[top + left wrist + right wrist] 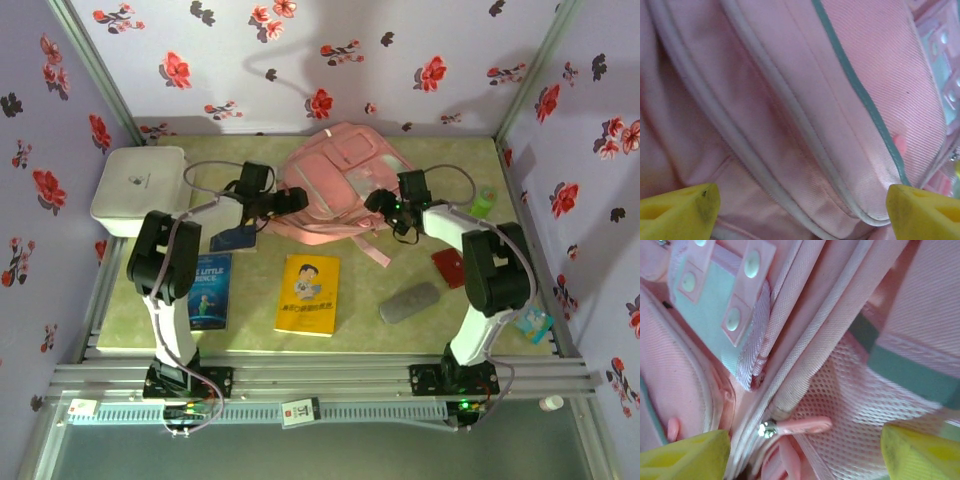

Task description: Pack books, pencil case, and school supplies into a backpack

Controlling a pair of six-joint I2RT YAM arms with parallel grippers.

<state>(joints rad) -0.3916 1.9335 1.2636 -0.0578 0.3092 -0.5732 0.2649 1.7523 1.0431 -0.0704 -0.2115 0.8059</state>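
Note:
The pink backpack [340, 180] lies flat at the back of the table. My left gripper [296, 200] is at its left side, open. In the left wrist view its yellow fingertips [680, 212] stand wide apart over pink fabric and a zip seam [805, 150]. My right gripper [378, 200] is at the backpack's right side, open. A pink zipper pull [802, 426] lies between its spread fingers [920, 452], untouched. On the table lie the navy book [235, 240], the blue book [210, 290] and the yellow book [308, 293]. The grey pencil case [410, 302] lies front right.
A white rounded box [140, 188] stands at the back left. A small red item [448, 267] lies by the right arm, a green object [484, 203] at the right edge, and a small teal item [535, 322] front right. Flowered walls enclose the table.

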